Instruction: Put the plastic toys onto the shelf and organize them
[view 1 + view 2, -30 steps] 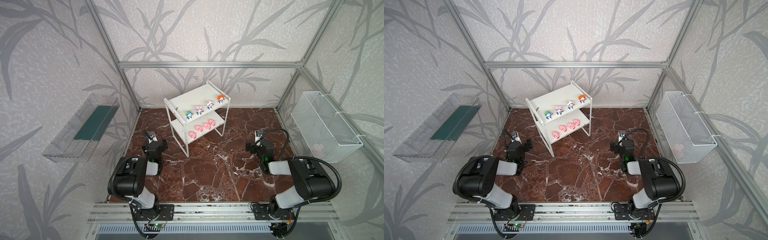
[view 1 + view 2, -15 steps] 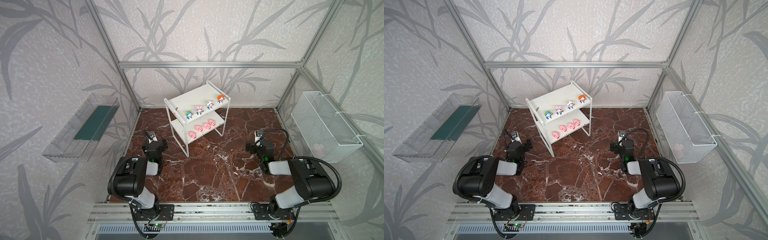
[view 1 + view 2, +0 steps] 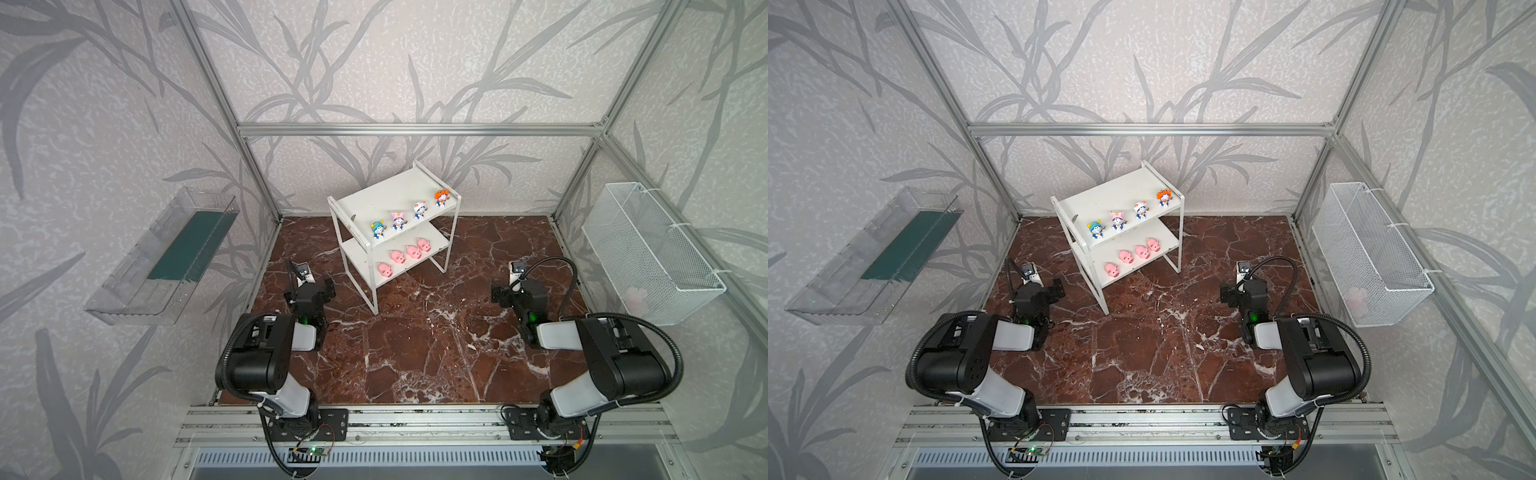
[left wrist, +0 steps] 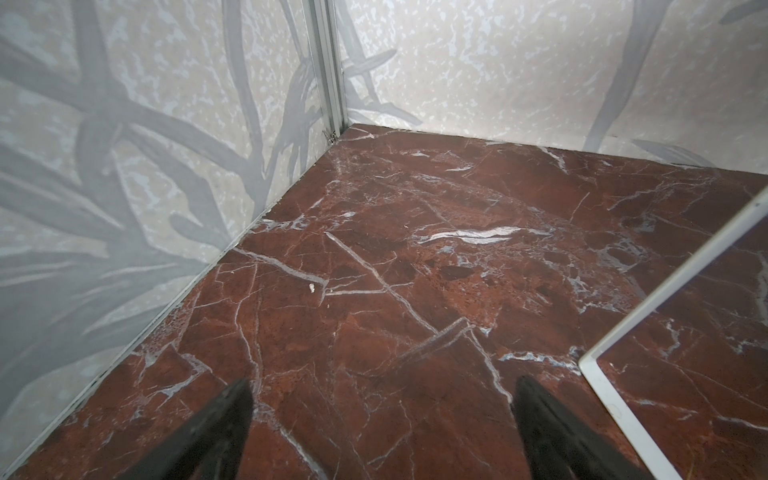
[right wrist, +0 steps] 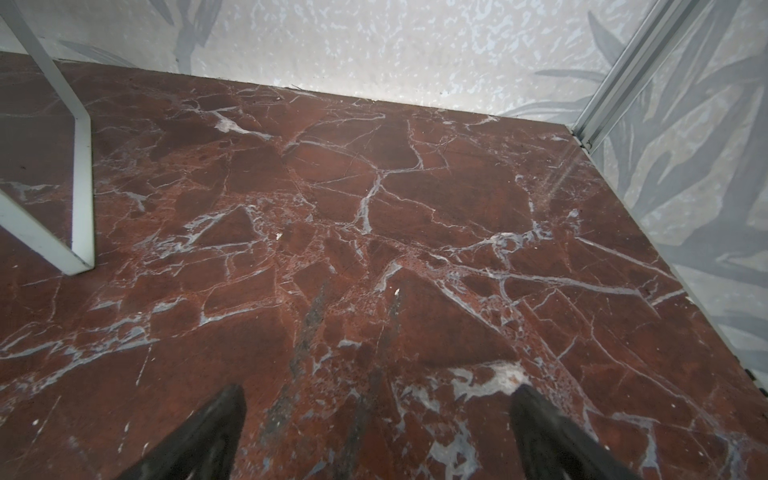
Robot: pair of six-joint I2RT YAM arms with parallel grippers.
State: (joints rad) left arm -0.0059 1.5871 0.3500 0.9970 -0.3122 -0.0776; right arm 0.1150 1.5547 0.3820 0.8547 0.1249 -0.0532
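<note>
No change from earlier frames. Left claw point(image 4: 384, 388) and right claw point(image 5: 378, 390) both spread apart, empty, over counter point(image 3: 415, 345). Shelf point(image 3: 374, 199): four hatted figurines point(image 3: 398, 220) upright in row on top board, four pink pigs point(image 3: 398, 257) in row on lower board.

I see a faintly glossy, marble-look floor point(image 3: 415, 353), red-brown with white veins. At twelve o'clock the shelf point(image 3: 386, 199): matt white boards, painted metal tubing. Its toys point(image 3: 397, 257) look like glossy plastic. Three o'clock: white wire-mesh basket point(image 3: 648, 257). Nine o'clock: clear, smooth plastic tray point(image 3: 124, 299).
</note>
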